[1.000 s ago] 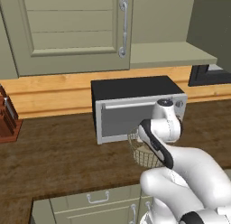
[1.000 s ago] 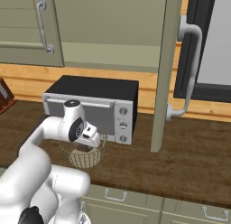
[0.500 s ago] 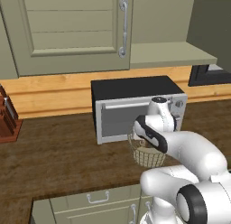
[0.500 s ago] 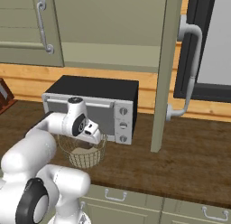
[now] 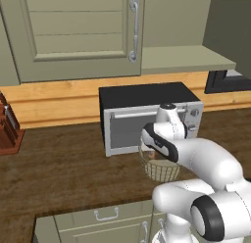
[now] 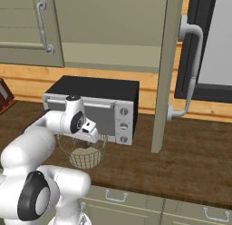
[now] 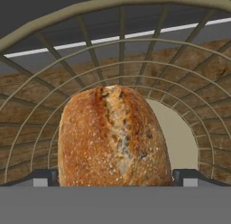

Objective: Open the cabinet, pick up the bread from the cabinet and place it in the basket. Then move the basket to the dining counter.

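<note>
The bread (image 7: 115,137) sits pinched between the gripper's (image 7: 115,175) 2 fingertips, inside the basket's (image 7: 40,110) rim and above its pale base, long axis running away from the hand. The basket stands just in front of the microwave (image 5: 147,114). Release looks next.

A: So what's up close there?

B: The bread (image 7: 113,137), big golden-brown crusty loaf with a split down the top, sitting between the two dark fingertips (image 7: 43,177), one at each lower side of it.

A: And the basket?

B: The basket (image 7: 40,105) is right behind the bread, its tan wire ribs arching over and around it. The pale base shows just right of the bread. Through the mesh there's dark wood worktop (image 7: 203,60) past the bread.
</note>
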